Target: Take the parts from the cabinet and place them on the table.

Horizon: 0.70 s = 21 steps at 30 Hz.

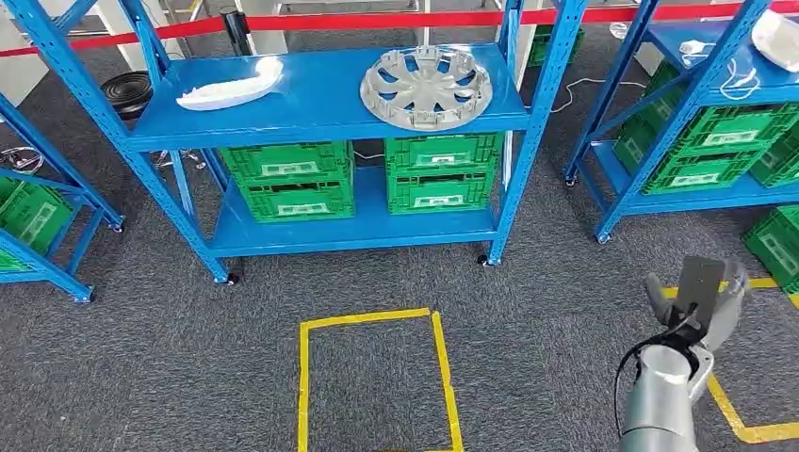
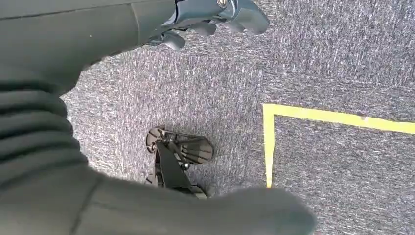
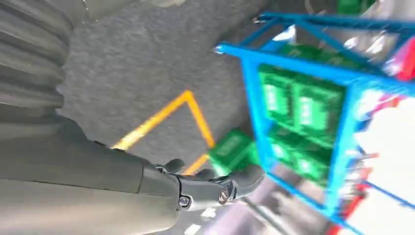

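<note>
A silver hubcap (image 1: 426, 87) lies flat on the top shelf of the blue rack (image 1: 320, 118), towards its right end. A white moulded part (image 1: 231, 89) lies on the same shelf at the left. My right hand (image 1: 699, 299) is raised at the lower right, well short of the rack, fingers apart and holding nothing. In the right wrist view my right hand (image 3: 215, 186) stretches towards a blue rack (image 3: 298, 63) with green crates. My left hand (image 2: 205, 17) hangs over grey carpet with its fingers extended and nothing in it.
Green crates (image 1: 292, 179) fill the rack's lower shelf. More blue racks with green crates stand at right (image 1: 716, 141) and left (image 1: 33, 212). A yellow tape square (image 1: 377, 377) marks the carpet in front. Red barrier tape (image 1: 377, 19) runs behind the rack.
</note>
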### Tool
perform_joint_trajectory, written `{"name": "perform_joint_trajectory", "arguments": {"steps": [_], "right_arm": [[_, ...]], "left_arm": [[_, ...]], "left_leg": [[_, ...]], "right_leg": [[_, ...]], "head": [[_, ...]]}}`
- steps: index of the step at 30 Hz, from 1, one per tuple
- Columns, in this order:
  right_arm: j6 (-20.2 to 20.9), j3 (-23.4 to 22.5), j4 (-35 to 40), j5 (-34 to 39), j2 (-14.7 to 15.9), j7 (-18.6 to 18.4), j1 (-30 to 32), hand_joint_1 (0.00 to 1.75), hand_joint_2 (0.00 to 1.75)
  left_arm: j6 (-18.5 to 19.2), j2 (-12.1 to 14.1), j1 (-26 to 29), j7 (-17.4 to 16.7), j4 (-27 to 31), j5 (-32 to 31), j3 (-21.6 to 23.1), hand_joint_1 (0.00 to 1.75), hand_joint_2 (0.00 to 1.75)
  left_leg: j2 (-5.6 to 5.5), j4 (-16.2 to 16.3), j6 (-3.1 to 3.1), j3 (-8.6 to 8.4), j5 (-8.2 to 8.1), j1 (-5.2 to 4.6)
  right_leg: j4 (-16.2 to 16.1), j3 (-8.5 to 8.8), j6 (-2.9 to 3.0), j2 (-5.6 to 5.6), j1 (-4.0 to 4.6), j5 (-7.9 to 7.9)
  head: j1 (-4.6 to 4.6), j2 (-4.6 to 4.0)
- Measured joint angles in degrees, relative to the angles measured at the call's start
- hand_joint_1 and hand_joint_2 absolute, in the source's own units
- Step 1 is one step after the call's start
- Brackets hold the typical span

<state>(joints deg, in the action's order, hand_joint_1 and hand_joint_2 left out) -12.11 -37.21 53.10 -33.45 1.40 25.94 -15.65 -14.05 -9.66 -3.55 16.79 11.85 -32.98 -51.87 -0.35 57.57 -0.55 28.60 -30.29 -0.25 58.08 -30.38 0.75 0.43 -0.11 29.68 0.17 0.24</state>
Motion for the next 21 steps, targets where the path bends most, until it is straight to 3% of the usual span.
{"name": "perform_joint_trajectory", "arguments": {"steps": [11,21], "right_arm": [[-4.0,18.5,10.1,-13.7,-2.3,-4.4,0.8,0.0,1.75],[-8.5,32.3,9.6,-28.0,-3.7,-9.1,-1.5,0.0,1.75]], "left_arm": [[0.0,0.0,0.0,0.3,0.0,-2.2,0.0,0.0,1.75],[-0.1,-0.2,-0.1,1.1,-0.3,-3.1,0.0,0.0,1.75]], "left_leg": [[-0.01,0.0,-0.01,0.02,0.0,0.01],[-0.01,0.0,-0.01,0.05,0.01,0.02]], "right_leg": [[0.0,0.0,0.0,0.0,0.04,0.0],[0.0,-0.01,0.0,-0.01,0.03,0.0]], "head": [[0.0,0.0],[0.0,0.0]]}}
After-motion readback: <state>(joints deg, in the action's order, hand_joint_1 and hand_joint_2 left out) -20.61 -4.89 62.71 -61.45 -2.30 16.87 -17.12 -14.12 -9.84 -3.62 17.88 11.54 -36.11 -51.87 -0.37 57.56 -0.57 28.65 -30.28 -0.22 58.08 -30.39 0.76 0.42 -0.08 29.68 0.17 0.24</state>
